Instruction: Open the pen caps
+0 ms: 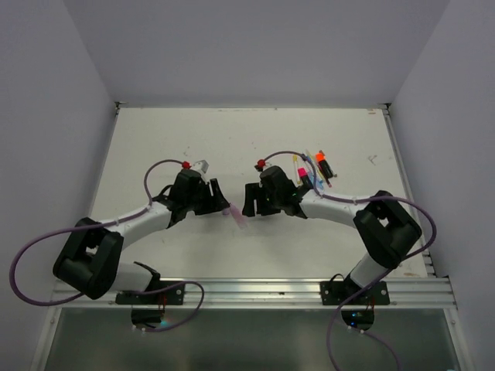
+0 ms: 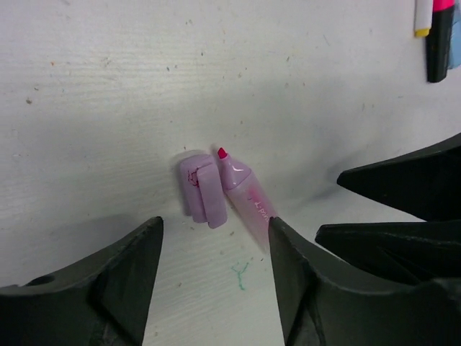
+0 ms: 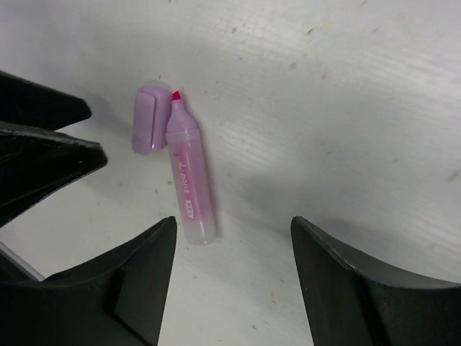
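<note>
Item: lilac highlighter (image 3: 191, 176), uncapped, flat on table (image 1: 155, 147), lilac cap (image 3: 150, 119) lying against its tip end. Left end effector (image 2: 216, 229) and right end effector (image 3: 234, 225): jaws apart, empty, facing across it. Capped pens (image 1: 313, 168): clustered just beyond right wrist, long axes roughly front-to-back. Right arm judged nearer.

The white table (image 1: 155, 139) is scuffed and speckled with ink marks, among them a small green scribble (image 2: 240, 272). Near its middle lies an uncapped lilac highlighter (image 3: 189, 176), its red tip bare, with the lilac cap (image 3: 150, 120) lying flat against its tip end. Toward the far right a bunch of pens and highlighters (image 1: 315, 168) lies close together, with coloured ends showing.
</note>
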`<state>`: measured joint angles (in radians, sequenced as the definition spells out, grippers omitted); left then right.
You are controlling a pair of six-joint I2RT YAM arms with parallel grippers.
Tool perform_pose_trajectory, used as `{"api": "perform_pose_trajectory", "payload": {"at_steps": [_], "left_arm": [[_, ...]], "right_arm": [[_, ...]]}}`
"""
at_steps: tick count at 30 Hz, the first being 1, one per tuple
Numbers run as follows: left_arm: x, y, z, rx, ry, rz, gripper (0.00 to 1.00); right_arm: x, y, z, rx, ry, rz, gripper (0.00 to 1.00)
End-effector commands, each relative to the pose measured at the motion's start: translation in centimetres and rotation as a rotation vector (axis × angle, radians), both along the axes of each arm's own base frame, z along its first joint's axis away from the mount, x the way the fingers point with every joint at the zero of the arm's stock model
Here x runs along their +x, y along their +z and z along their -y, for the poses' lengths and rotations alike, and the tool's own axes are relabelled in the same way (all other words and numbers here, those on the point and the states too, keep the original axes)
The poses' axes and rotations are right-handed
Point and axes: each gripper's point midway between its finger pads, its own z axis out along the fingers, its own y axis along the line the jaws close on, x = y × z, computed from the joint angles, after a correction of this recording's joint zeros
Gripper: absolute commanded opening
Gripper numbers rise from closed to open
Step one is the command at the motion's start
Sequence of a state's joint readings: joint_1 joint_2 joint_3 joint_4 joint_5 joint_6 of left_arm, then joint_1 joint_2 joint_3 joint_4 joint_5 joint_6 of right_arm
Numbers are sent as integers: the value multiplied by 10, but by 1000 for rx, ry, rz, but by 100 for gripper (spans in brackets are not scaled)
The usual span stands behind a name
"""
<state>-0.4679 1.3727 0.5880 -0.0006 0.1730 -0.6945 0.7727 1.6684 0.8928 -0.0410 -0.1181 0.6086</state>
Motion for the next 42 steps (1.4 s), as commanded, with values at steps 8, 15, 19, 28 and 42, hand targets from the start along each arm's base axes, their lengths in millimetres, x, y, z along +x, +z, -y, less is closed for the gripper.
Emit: {"api": "perform_pose_trajectory", "payload": {"at_steps": [8, 15, 19, 28, 42], "left_arm": [[26, 90, -12, 39, 48, 212, 96], [40, 157, -36, 150, 82, 377, 100], [43, 180, -53, 208, 124, 459, 100], [39, 167, -80, 319, 174, 506, 100], [39, 159, -79, 320, 163, 506, 100]], "right_arm": [[76, 41, 128, -265, -294, 159, 70], [120, 37, 174, -358, -416, 156, 60], [134, 25, 176, -382, -420, 135, 54], [149, -3, 172, -410, -411, 88, 45], [167, -42, 171, -485, -385, 17, 40]]}}
